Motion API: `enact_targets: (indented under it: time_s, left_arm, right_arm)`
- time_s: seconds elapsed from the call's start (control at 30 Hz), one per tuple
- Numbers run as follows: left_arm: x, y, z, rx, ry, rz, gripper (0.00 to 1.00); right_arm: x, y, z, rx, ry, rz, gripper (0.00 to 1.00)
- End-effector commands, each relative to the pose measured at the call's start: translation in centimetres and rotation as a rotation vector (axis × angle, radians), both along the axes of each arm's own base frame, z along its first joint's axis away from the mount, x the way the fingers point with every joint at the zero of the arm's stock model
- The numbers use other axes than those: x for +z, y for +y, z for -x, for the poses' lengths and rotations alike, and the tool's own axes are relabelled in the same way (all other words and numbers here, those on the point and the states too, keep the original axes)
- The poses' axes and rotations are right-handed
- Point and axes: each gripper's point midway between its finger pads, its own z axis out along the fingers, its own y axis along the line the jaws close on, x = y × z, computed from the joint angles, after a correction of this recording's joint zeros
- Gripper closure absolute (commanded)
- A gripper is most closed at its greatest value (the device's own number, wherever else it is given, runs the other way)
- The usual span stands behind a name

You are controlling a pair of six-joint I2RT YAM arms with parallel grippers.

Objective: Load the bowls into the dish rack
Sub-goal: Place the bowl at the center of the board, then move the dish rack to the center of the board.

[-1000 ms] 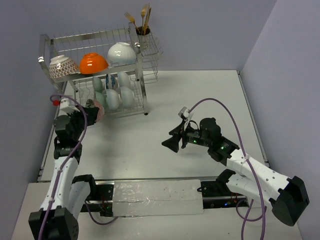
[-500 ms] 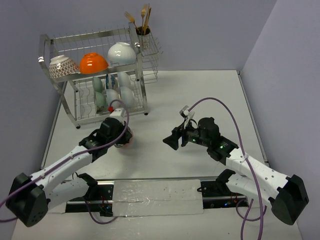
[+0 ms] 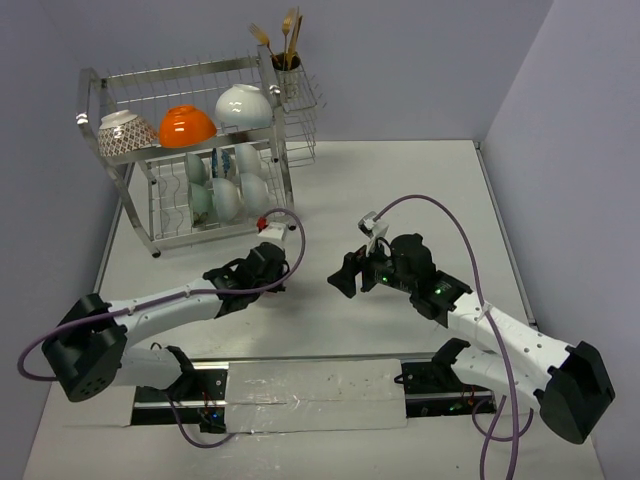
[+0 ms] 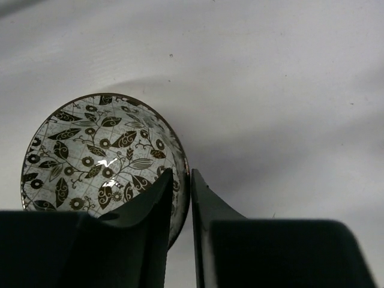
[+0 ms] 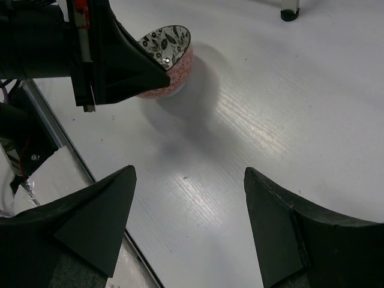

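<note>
A bowl (image 4: 102,156) with a dark leaf pattern inside and a pink outside (image 5: 174,60) stands upright on the white table at mid-front. My left gripper (image 4: 182,180) has begun to open at its rim, one finger inside and one outside; from above, the left gripper (image 3: 268,278) hides most of the bowl. My right gripper (image 5: 189,170) hovers open and empty to the right of it, the right gripper (image 3: 342,283) pointing at the bowl. The dish rack (image 3: 185,72) stands at the back left with a patterned bowl (image 3: 125,133), an orange bowl (image 3: 187,126) and a white bowl (image 3: 243,106) on top, and several pale bowls (image 3: 225,190) below.
A corner cup with gold cutlery (image 3: 288,45) hangs on the rack's right end. One rack leg (image 5: 290,12) shows beyond the bowl in the right wrist view. The table's near edge and a taped rail (image 3: 315,395) lie just in front of both arms.
My left arm has swung from beside the rack to the table's middle, carrying the patterned bowl down onto the surface. The right arm has hardly moved.
</note>
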Motion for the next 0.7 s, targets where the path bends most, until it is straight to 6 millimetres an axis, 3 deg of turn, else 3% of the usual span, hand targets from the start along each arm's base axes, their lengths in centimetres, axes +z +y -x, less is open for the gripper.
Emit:
enact_targets:
  time_s: [0.0, 0.07, 0.23, 0.43, 0.57, 0.63, 0.67]
  left_arm:
    - [0.8, -0.3, -1.1, 0.048, -0.056, -0.042, 0.75]
    - [1.2, -0.6, -0.9, 0.047, -0.068, -0.045, 0.55]
    - [3.1, -0.6, -0.8, 0.048, -0.100, -0.006, 0.38]
    - [7.7, -0.6, -1.1, 0.058, -0.166, 0.080, 0.22]
    - [12.1, 1.8, -1.7, 0.090, -0.240, 0.158, 0.18]
    - [13.1, 5.2, -2.9, 0.169, -0.275, 0.175, 0.18]
    - [14.9, 7.8, -3.4, 0.216, -0.334, 0.193, 0.18]
  right_arm:
    - [1.7, 0.5, -0.7, -0.010, -0.035, -0.025, 0.20]
    - [1.7, 0.4, -0.7, -0.012, -0.036, -0.023, 0.20]
    - [2.0, 0.5, -0.4, 0.004, -0.051, -0.036, 0.20]
    - [2.8, 0.5, -0.3, 0.012, -0.075, -0.056, 0.20]
    - [3.2, 0.6, -0.1, 0.022, -0.084, -0.067, 0.20]
    - [3.4, 0.6, 0.1, 0.032, -0.091, -0.073, 0.20]
    - [3.5, 0.8, 0.3, 0.051, -0.102, -0.082, 0.20]
